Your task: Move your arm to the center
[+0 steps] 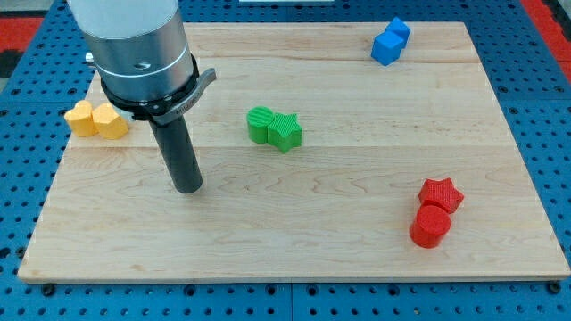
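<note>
Camera view shows my tip (188, 187) resting on the tabletop (357, 241), at about eight o'clock from the green blocks (274, 128) and four o'clock from the yellow blocks (96, 119); no jaws exist on this rod.

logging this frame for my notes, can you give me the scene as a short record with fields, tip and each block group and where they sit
board: wooden board on a blue pegboard
my tip: left of centre, touching no block
yellow blocks: pair at the view's left edge, above-left of the tip
green blocks: pair near centre, above-right of the tip
blue blocks: pair at the view's top right
red blocks: star above cylinder, bottom right
</note>
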Tool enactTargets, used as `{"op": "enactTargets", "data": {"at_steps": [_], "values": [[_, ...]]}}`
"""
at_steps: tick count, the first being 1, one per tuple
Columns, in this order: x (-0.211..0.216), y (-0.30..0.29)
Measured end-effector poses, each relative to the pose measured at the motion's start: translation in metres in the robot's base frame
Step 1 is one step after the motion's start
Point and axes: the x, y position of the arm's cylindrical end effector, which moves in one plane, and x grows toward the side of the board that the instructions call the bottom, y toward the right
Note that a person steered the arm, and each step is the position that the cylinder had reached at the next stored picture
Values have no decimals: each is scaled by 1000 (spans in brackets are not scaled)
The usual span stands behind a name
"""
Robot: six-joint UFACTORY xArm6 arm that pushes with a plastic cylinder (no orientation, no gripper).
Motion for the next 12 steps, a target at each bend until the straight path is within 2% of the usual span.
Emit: {"op": "enactTargets", "data": {"at_steps": [4, 5, 6, 7, 11, 12], "values": [[0, 3], [0, 27], [-1, 120], [-11, 155], [-21, 156], [-43, 176]]}}
